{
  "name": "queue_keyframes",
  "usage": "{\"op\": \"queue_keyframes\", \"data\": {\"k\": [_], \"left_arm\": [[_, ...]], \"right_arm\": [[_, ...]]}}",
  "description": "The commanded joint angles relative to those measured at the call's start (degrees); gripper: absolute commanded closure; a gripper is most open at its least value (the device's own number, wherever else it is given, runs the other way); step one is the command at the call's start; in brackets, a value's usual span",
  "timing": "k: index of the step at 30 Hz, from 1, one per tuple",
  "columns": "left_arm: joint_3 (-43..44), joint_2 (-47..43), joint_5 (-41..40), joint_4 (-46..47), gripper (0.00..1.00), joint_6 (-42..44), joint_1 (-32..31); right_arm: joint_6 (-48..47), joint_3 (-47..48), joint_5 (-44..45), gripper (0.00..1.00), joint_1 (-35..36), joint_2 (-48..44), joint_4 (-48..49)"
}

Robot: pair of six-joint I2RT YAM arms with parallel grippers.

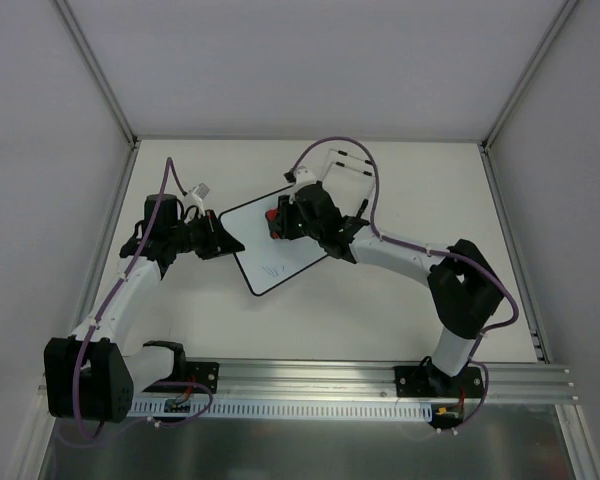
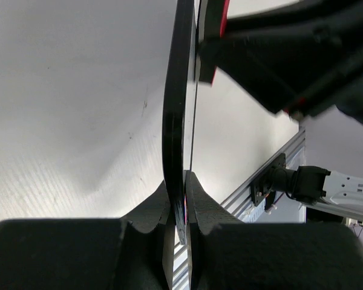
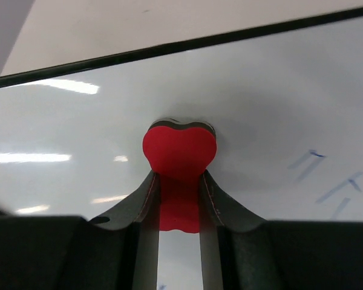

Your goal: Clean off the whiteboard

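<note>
The whiteboard point(image 1: 280, 258) lies tilted at mid-table, with faint blue marker strokes point(image 1: 273, 268) near its front edge. My left gripper point(image 1: 230, 243) is shut on the board's left edge. In the left wrist view the black frame point(image 2: 174, 121) runs edge-on between the fingertips of that gripper point(image 2: 184, 181). My right gripper point(image 1: 280, 222) is shut on a red bone-shaped eraser point(image 1: 274, 216) over the board's far part. In the right wrist view the eraser point(image 3: 179, 151) presses flat on the white surface point(image 3: 260, 90) ahead of this gripper point(image 3: 179, 187), and blue strokes point(image 3: 327, 175) lie to its right.
A white wrist camera is mounted on the left gripper. A white wire point(image 1: 345, 160) stand with black sleeves lies near the back edge. The aluminium rail point(image 1: 330, 385) runs along the near edge. Enclosure walls bound the table point(image 1: 410, 310) on three sides.
</note>
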Motion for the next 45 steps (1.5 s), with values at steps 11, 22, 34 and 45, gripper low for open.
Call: {"op": "queue_keyframes", "data": {"k": [11,22,34,45], "left_arm": [[0.22,-2.40,1.75,-2.99,1.00,3.80,-0.87],[0.48,-2.13,2.36,-3.52,1.00,4.24,-0.87],[0.83,-2.40,2.89,-4.13,1.00,5.12,-0.87],[1.10,-2.57,2.89,-4.66,1.00,6.27,-0.87]], "right_arm": [[0.64,-8.49,-2.33,1.00,-13.39,7.38,-4.67],[-7.09,1.34,-10.77,1.00,-7.95,3.95,-7.38],[-13.87,16.03,-18.08,1.00,-6.71,9.84,-20.93],[-11.15,7.42,-18.69,1.00,-16.73,13.27,-20.05]]}}
